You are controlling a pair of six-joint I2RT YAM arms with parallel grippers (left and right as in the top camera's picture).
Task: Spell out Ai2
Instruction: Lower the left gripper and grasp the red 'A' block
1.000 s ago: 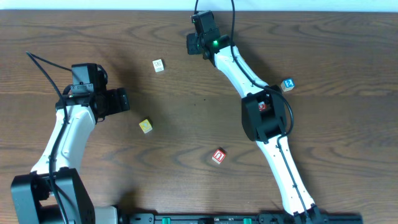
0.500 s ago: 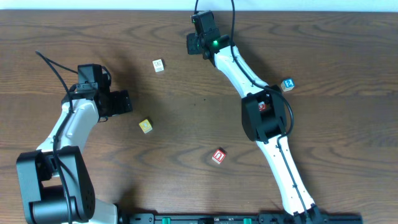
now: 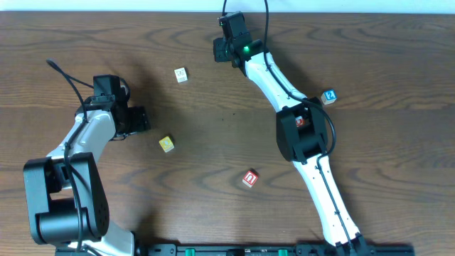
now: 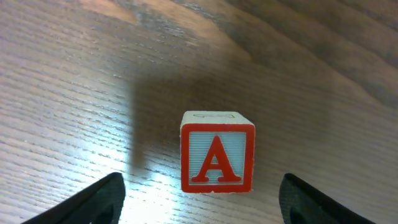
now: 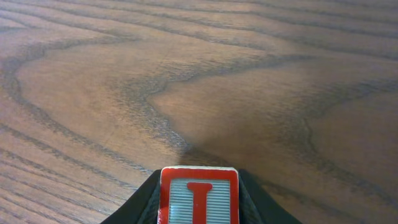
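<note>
Left wrist view: the left gripper is spread wide, the A cube standing untouched on the table between its fingers. The right gripper clamps the I cube. The blue 2 cube lies just beside the right arm.

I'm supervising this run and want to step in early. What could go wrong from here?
1. The A cube seems to sit just beyond the fingertips of the open left tool; closing now could miss or nudge it.
2. The right tool pinches the I cube near its fingertips, so it might slip when moved.
3. The 2 cube sits close beside the right arm; a swing could knock it away.
</note>
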